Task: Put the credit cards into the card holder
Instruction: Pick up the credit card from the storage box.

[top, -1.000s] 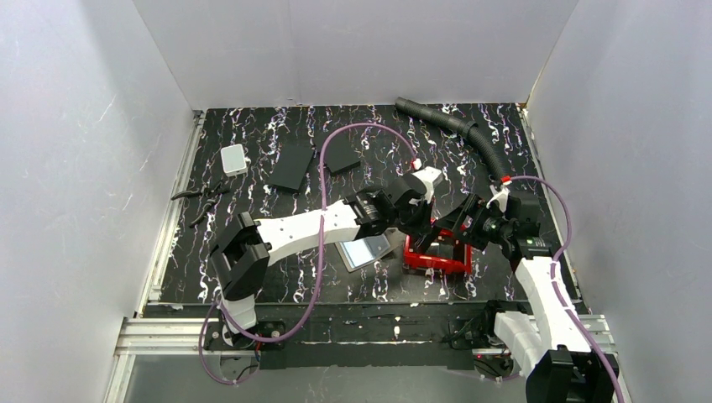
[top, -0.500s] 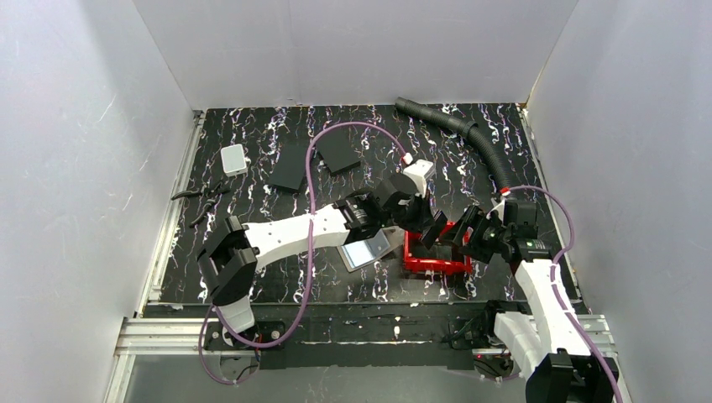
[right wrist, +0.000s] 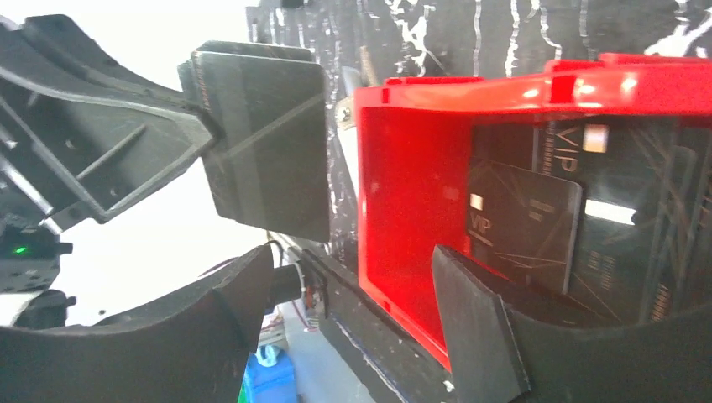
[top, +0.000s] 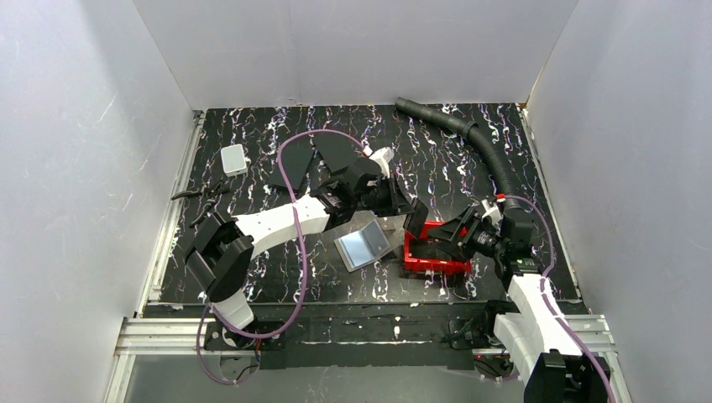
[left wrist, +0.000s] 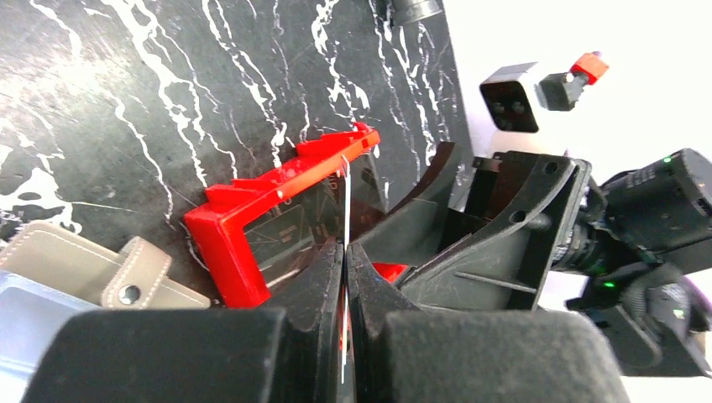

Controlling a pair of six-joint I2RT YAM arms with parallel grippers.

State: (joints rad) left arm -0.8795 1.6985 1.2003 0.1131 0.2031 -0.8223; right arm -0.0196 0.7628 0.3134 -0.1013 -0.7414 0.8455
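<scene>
Your left gripper (left wrist: 345, 256) is pinched shut on at least two cards, slightly fanned, which stand on edge between the pads (from the left wrist they are only a thin pale line). In the top view the gripper sits at the left end of the red tray (right wrist: 403, 168). In the right wrist view, cards and tray stand apart.

Your right gripper (right wrist: 353, 285) has its fingers spread wide at the tray's near left corner. Both pads are higher than the tray, not down on either side of its red wall. The outer pad is clear of the wall; you cannot tell whether the inner one touches anything.

More cards (right wrist: 525, 222) lie flat and overlapping on the tray floor, dark with "VIP" printed on them.

The holder (top: 363, 245) lies open on the table (top: 252, 143) just left of the tray, with its glossy inside facing up. Its snap tab (left wrist: 134, 281) points toward the tray's corner, close beside it.

Farther back, a white box (top: 233, 158) sits at the left. Two black slabs (top: 336, 153) lie near the middle, one partly hidden by your left arm. A ribbed hose (top: 453, 126) curves in from the far right.
</scene>
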